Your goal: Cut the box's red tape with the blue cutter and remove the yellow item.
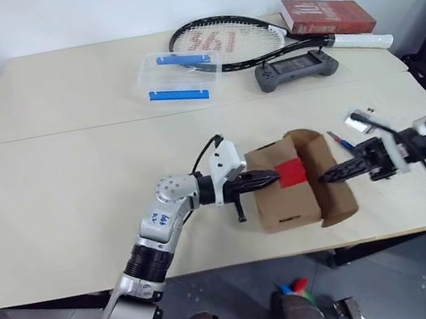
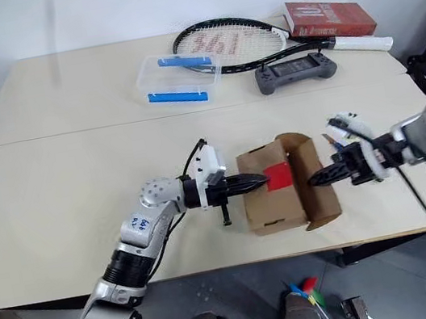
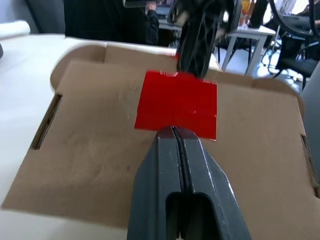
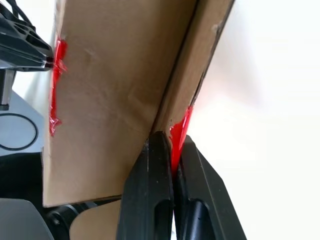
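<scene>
Two end effectors working cardboard box (image 1: 285,196) near front edge of bench (image 1: 76,174). Left end effector (image 1: 269,175), fingers closed, empty, tip pressing on red tape (image 1: 289,171), likely bracing box. Right end effector (image 1: 326,176) pinching raised flap (image 1: 326,177) at torn tape, apparently pulling it open. Blue cutter (image 1: 339,140) lying on bench behind box. Yellow item hidden.

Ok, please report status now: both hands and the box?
Left hand shut, tips at red tape. Right hand shut on the flap of the box. Blue cutter lying on table beside it.
</scene>
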Controlling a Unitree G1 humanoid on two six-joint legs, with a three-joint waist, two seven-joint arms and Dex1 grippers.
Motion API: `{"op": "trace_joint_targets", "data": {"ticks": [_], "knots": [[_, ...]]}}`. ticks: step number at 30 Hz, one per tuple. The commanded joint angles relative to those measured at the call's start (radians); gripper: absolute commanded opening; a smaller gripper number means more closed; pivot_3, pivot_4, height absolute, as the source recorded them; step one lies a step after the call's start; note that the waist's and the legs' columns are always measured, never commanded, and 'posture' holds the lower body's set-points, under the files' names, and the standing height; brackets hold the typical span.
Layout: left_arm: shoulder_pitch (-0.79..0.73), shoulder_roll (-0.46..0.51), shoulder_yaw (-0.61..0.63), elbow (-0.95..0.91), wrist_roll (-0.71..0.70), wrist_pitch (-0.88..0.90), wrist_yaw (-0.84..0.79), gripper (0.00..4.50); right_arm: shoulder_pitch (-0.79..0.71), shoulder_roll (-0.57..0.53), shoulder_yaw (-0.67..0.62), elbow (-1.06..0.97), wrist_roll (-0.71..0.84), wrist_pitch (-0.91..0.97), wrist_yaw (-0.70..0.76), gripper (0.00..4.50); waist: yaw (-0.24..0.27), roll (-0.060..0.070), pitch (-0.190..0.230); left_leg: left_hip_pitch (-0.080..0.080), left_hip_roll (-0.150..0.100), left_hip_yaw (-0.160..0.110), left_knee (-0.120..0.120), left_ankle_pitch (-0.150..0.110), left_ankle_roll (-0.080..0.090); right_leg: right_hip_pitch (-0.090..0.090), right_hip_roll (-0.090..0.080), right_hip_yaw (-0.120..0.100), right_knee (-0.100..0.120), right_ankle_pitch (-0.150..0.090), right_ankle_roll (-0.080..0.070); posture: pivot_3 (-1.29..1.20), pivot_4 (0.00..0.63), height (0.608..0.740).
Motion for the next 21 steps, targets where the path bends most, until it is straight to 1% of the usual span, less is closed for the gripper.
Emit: {"op": "trace_joint_targets", "data": {"ticks": [1,7,11,13,15,19,21], "knots": [[-0.004,-0.03,-0.025,-0.004,0.012,-0.029,0.003,0.0,-0.059,-0.065,0.04,-0.025,0.021,0.003,0.037,0.03,-0.001,0.0,0.0,0.0,0.0,0.0,0.0,0.0,0.0,0.0,0.0,0.0,0.0,0.0,0.0,0.0,0.15,0.74],[0.025,-0.08,-0.053,-0.019,0.012,-0.032,0.018,0.0,-0.206,-0.114,0.194,-0.022,-0.012,0.003,0.028,0.03,0.001,0.001,0.0,-0.001,0.0,0.0,0.0,0.0,0.0,-0.001,-0.001,0.001,0.0,0.0,0.0,0.0,0.15,0.74],[0.058,-0.108,-0.067,-0.026,0.012,-0.027,0.037,0.0,-0.342,-0.132,0.329,-0.016,-0.029,0.003,0.028,0.03,0.002,0.002,0.001,-0.003,0.0,0.0,0.0,0.0,0.0,-0.003,-0.001,0.0,0.0,0.0,0.0,0.0,0.15,0.74],[0.078,-0.105,-0.073,-0.037,0.012,-0.022,0.036,0.0,-0.415,-0.148,0.421,-0.032,-0.034,0.003,0.039,0.03,0.001,0.003,0.001,-0.003,0.0,-0.001,0.001,0.0,0.0,-0.003,-0.001,0.0,0.0,0.0,0.0,0.0,0.15,0.74],[0.089,-0.102,-0.073,-0.044,0.013,-0.018,0.041,0.0,-0.471,-0.158,0.487,-0.036,-0.022,0.003,0.051,0.03,0.002,0.003,0.001,-0.004,0.0,-0.001,0.0,-0.001,0.0,-0.004,-0.001,0.0,-0.001,0.0,0.0,0.0,0.15,0.74],[0.097,-0.087,-0.064,-0.049,0.019,-0.012,0.056,0.0,-0.552,-0.167,0.584,-0.048,0.004,0.003,0.057,0.03,0.002,0.003,0.001,-0.006,0.0,-0.001,0.001,-0.001,0.0,-0.005,-0.001,-0.001,-0.001,0.0,0.0,0.0,0.15,0.74],[0.102,-0.075,-0.056,-0.053,0.025,-0.008,0.07,0.0,-0.588,-0.168,0.618,-0.042,0.034,0.003,0.034,0.03,0.002,0.003,0.001,-0.006,0.0,-0.001,0.001,-0.001,0.0,-0.005,-0.001,-0.001,-0.001,0.0,0.0,0.0,0.15,0.74]]}}
